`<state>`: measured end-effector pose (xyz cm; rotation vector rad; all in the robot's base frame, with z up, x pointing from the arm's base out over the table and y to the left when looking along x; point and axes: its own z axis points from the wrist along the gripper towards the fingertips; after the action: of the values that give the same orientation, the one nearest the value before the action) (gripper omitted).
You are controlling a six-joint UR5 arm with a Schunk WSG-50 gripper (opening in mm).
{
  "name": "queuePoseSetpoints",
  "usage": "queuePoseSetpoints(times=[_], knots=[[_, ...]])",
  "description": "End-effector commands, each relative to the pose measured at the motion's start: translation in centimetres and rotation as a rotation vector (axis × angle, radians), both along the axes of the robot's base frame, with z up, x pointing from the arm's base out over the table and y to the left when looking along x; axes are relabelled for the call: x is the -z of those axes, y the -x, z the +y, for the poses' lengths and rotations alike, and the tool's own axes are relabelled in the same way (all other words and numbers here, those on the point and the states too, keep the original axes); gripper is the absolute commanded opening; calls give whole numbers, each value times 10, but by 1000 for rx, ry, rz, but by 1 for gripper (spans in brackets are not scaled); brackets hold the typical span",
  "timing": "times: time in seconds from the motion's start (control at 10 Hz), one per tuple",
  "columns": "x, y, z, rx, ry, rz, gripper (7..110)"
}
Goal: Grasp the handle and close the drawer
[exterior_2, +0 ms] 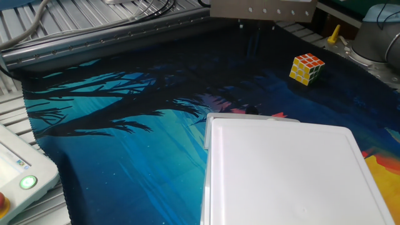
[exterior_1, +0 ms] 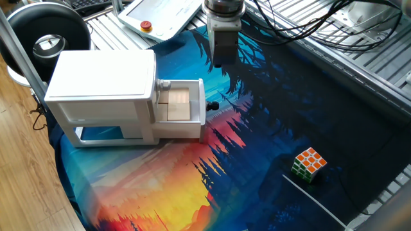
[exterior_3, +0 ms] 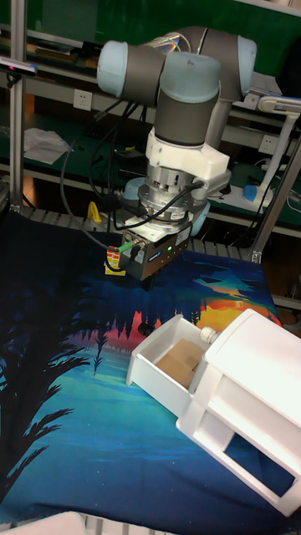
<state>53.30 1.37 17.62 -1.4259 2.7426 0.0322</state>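
The white drawer [exterior_1: 180, 104] stands pulled out of the white cabinet [exterior_1: 103, 86], and its light wood inside shows. On the drawer's front panel [exterior_1: 200, 102] the small black handle [exterior_1: 214, 106] sticks out to the right. My gripper [exterior_1: 218, 63] hangs in the air above the cloth, beyond the handle and apart from it. Its dark fingers barely show under the body, so their gap is unreadable. In the tall fixed view the gripper [exterior_3: 148, 283] hovers above and behind the drawer [exterior_3: 170, 368], and the handle is visible there.
A Rubik's cube [exterior_1: 308, 164] lies on the painted cloth at the right. A teach pendant [exterior_1: 160, 16] and a black round device [exterior_1: 48, 32] sit behind the cabinet. Cables [exterior_1: 302, 22] run over the metal rails at the back.
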Motion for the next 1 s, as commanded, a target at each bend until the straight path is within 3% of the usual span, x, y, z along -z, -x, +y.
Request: queuePoseSetpoints(times=[0.0,0.1,0.2,0.3,0.4,0.7,0.8,0.9], knots=[[-5,-30,19,-7,-86,-146,7],[-5,-33,16,-62,-73,-167,7],[-4,-32,4,-112,-22,-162,7],[-4,-28,2,-126,-13,-144,7],[-3,-22,3,-130,-16,-118,22],[-6,-10,-7,-168,19,-71,22],[-6,-2,-11,-173,31,-47,66],[-7,2,-14,-168,35,-37,66]])
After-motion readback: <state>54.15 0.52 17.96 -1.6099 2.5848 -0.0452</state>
